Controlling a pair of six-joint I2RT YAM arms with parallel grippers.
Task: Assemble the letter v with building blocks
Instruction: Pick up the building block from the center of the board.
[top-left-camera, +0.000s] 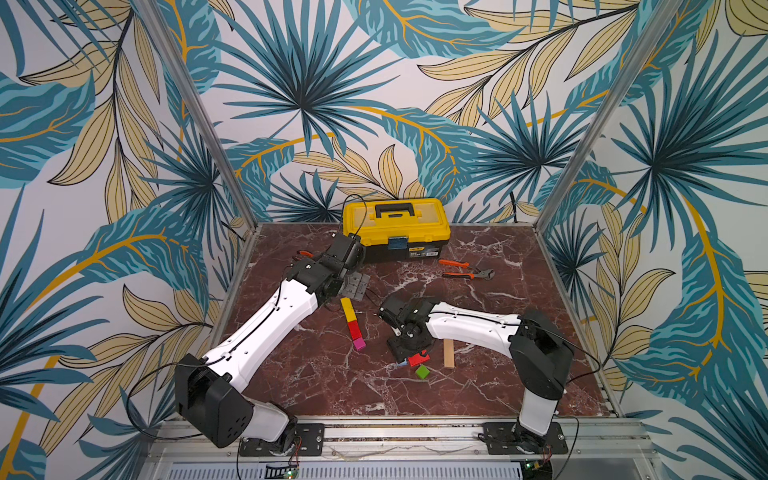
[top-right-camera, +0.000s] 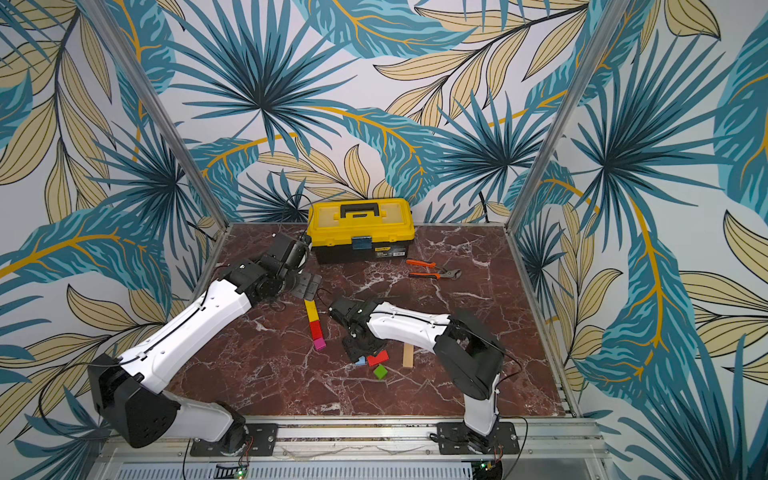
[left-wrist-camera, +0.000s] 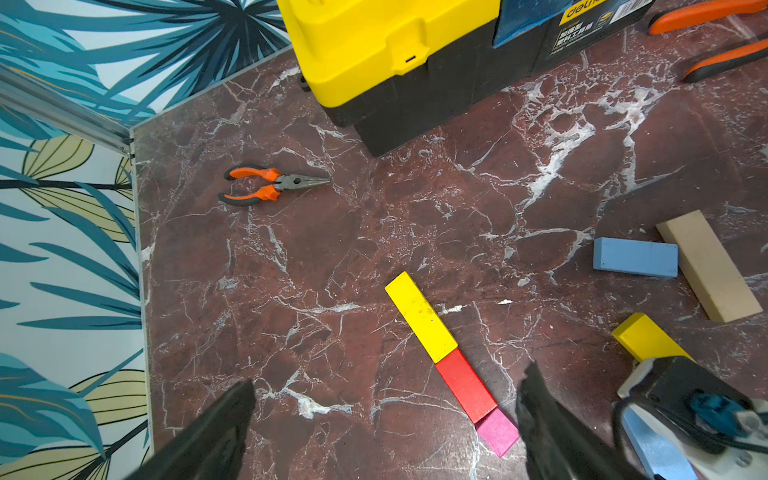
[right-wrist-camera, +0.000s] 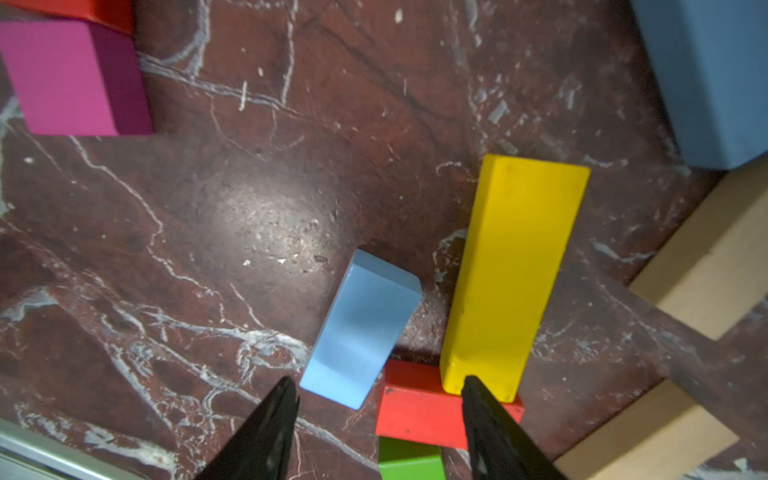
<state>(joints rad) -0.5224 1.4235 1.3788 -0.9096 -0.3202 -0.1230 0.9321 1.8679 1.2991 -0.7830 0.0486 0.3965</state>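
one stroke lies on the counter (top-left-camera: 469, 395): yellow bar (top-left-camera: 347, 308), red block (top-left-camera: 354, 329), magenta cube (top-left-camera: 359, 343) end to end. the second stroke looks unbuilt, its blocks scattered nearby. right pincer (right-wrist-camera: 380, 384) straddles the loose light-blue block (right-wrist-camera: 415, 419), jaws partway, grip unclear; left pincer (left-wrist-camera: 384, 409) hangs released

Robot test cell (aluminium frame (top-left-camera: 206, 124), wallpapered walls (top-left-camera: 332, 62)).

toolbox (top-left-camera: 397, 228) behind the block row (top-left-camera: 354, 328); loose blocks (top-left-camera: 422, 371) right of it (pliers (top-left-camera: 465, 269) behind them)
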